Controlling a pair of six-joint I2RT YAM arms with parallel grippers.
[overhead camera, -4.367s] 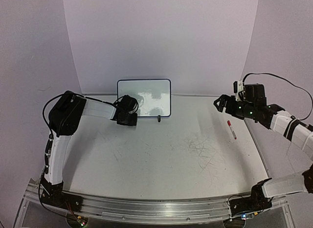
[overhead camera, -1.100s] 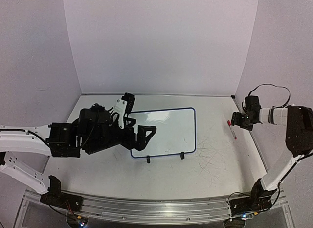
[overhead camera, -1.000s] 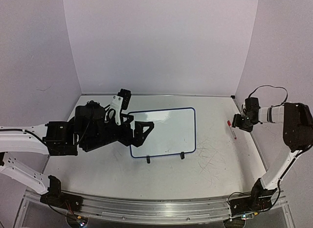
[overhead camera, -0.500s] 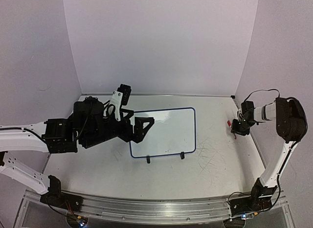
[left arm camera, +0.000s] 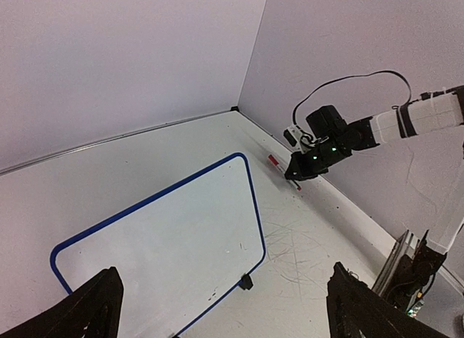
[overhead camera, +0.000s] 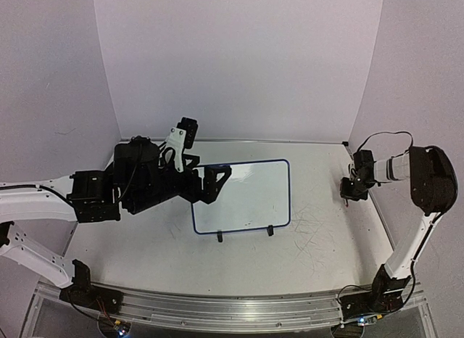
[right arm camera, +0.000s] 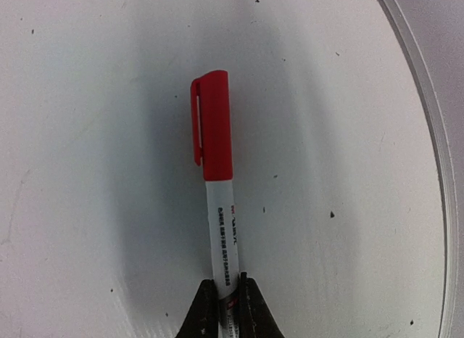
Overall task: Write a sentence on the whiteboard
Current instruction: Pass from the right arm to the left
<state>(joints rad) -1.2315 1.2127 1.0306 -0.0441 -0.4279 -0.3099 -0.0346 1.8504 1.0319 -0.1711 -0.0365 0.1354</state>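
The whiteboard [overhead camera: 250, 200] lies near the table's middle, white with a thin blue rim and two black feet; its face [left arm camera: 159, 236] is blank and no sentence is in view. My left gripper [overhead camera: 210, 184] hovers over the board's left part, open wide, with nothing between its fingers [left arm camera: 94, 316]. At the table's right edge my right gripper [overhead camera: 352, 190] is down at the surface, shut on the white barrel of a red-capped marker [right arm camera: 217, 207]. The cap is on and points away from the gripper [right arm camera: 226, 302]. From the left wrist, the marker [left arm camera: 275, 162] shows beside that gripper [left arm camera: 299, 175].
Grey scratch marks [overhead camera: 312, 225] cover the tabletop right of the board. The table's raised right rim [right arm camera: 428, 135] runs close beside the marker. Lilac walls enclose the back and both sides. The arms' mounting rail [overhead camera: 232, 305] lies along the near edge.
The board came from upright at the back to flat in the middle. In the last second my right gripper dropped onto the marker and shut on it; the left arm moved forward slightly.
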